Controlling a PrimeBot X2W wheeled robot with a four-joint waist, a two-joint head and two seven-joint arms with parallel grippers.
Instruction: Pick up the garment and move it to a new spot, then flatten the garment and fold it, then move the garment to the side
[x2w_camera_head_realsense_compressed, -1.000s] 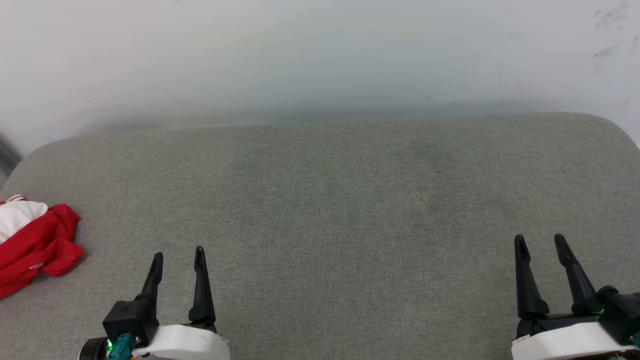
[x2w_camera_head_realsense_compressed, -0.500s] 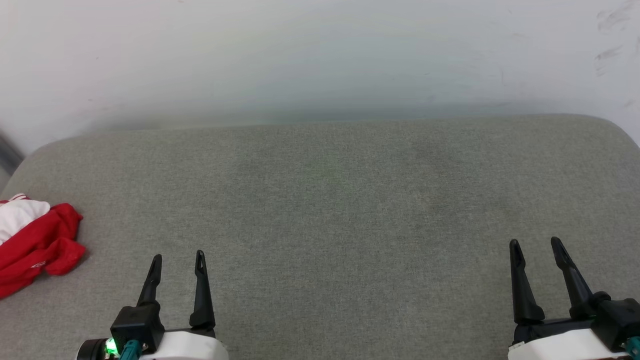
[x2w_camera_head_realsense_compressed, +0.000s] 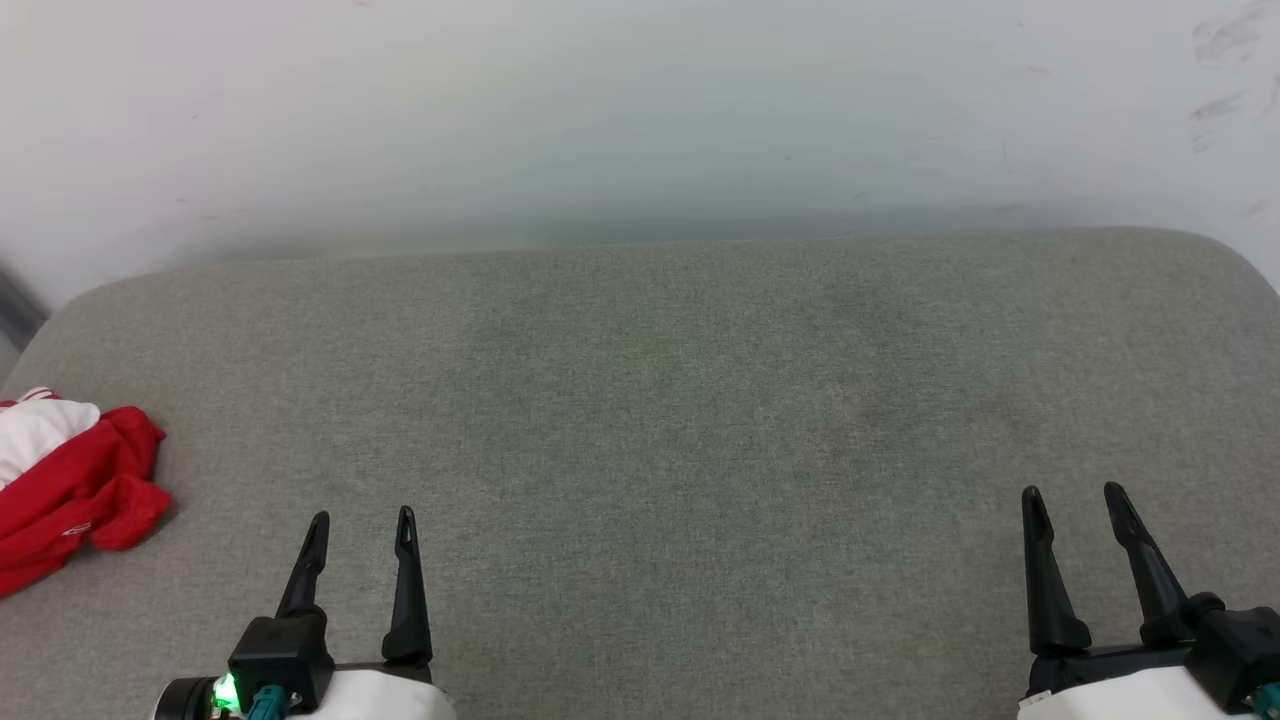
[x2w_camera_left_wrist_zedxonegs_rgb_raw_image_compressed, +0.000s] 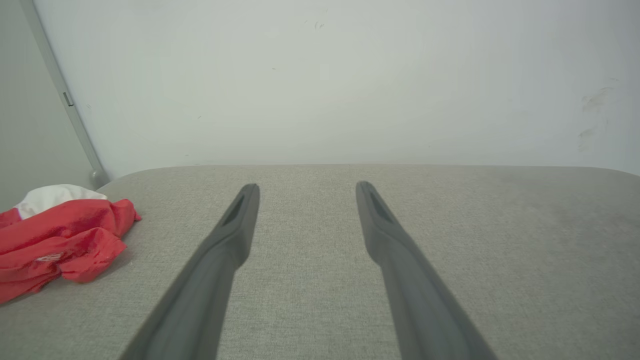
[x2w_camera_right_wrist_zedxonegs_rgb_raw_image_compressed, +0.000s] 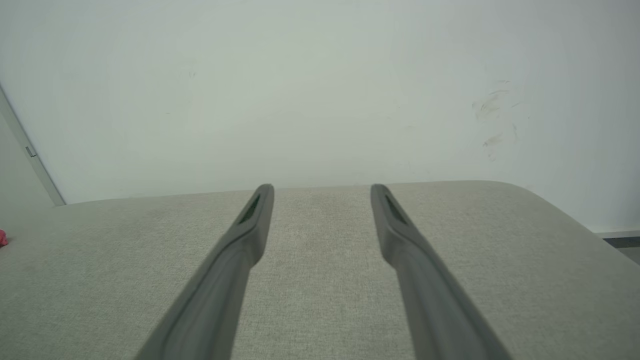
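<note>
Grey woven-fabric padded bench (x2w_camera_head_realsense_compressed: 700, 400) with rounded far corners, spanning the head view from edge to edge. White painted wall (x2w_camera_head_realsense_compressed: 640, 120) rising directly behind the bench's far edge, with faint dark scuff marks (x2w_camera_head_realsense_compressed: 1212, 105) at its upper right. Red soft-fabric garment (x2w_camera_head_realsense_compressed: 75, 485) with a white part at its top, crumpled in a heap, lying on the bench at the far left edge of the head view and partly cut off by the frame; it sits to the left of and slightly beyond the left tool, apart from it, and is touched by neither tool. Left tool (x2w_camera_head_realsense_compressed: 362, 518), two long dark tapered fingers on a white wrist, at lower left: released, fingers spread with nothing between them, pointing over the bench fabric toward the wall. Right tool (x2w_camera_head_realsense_compressed: 1072, 492), same build, at lower right: likewise released and empty, fingers parted over the bench, well apart from the garment. Small green light (x2w_camera_head_realsense_compressed: 222, 690) glowing on the left wrist housing.
</note>
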